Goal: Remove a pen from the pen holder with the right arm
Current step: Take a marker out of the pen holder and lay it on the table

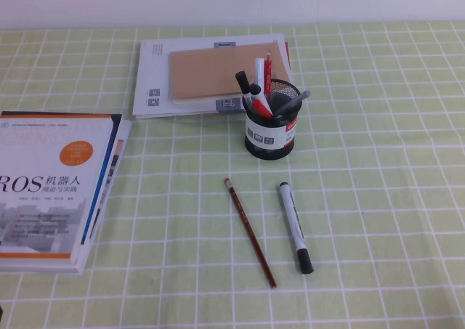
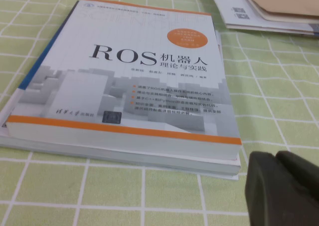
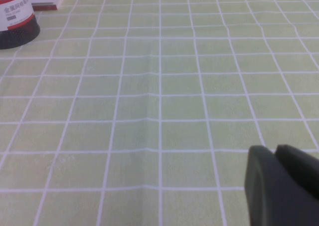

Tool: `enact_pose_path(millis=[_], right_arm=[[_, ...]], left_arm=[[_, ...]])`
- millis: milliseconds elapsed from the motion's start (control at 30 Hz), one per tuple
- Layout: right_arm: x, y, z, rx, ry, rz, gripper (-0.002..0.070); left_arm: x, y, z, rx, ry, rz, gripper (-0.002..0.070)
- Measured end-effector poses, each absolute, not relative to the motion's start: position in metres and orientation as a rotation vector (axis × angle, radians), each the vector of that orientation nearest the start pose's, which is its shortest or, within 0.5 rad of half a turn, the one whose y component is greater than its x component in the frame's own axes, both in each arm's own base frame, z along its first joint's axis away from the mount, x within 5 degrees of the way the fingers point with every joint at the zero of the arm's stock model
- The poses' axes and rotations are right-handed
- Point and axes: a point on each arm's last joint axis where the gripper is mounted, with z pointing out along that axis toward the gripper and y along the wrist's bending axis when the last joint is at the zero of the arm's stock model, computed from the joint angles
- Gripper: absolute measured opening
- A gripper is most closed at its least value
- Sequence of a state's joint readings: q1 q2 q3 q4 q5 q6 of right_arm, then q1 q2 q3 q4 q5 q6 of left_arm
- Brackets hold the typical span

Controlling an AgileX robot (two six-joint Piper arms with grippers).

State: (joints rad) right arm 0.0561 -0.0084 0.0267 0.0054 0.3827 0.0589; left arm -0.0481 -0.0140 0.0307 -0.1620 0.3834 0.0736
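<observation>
Mesh metal, black and cylindrical, makes up the pen holder (image 1: 272,129), which stands upright near the middle of my high view with a white label band around its wall. Several pens (image 1: 259,82) lean inside it, with white, red and black barrels poking above the rim. At 6 o'clock from the holder a slim reddish-brown pencil (image 1: 251,232) lies flat on the cloth. At 5 o'clock a white marker (image 1: 296,227) with black ends lies near the pencil, not touching it. The tablecloth (image 1: 378,198) is soft pale green with a white grid. At 11 o'clock from the holder I see a tan notebook (image 1: 211,71) on a flat white booklet (image 1: 156,82), and at 9 o'clock a thick glossy ROS book (image 1: 51,187). The right gripper (image 3: 275,153) hangs low over bare cloth, well apart from the holder, its dark matte fingers pressed together on nothing. The left gripper (image 2: 275,161) sits just off the ROS book's near corner, fingers likewise together, gripping nothing.
</observation>
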Motion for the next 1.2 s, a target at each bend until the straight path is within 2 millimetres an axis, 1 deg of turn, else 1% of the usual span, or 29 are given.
enact_pose_path(millis=[1000, 1067, 1200], right_arm=[[0.0524, 0.0032, 0.1703, 0.007, 1.886, 0.086, -0.0013], [0.0525, 0.0037, 0.1709, 0.017, 1.878, 0.102, -0.0013], [0.0532, 0.0076, 0.1744, 0.099, 1.841, 0.227, -0.0013]], left_arm=[[0.0519, -0.008, 0.1696, 0.015, 1.881, -0.142, -0.0008], [0.0519, -0.008, 0.1696, 0.015, 1.881, -0.142, -0.0008], [0.0519, -0.008, 0.1696, 0.015, 1.881, -0.142, -0.0008]])
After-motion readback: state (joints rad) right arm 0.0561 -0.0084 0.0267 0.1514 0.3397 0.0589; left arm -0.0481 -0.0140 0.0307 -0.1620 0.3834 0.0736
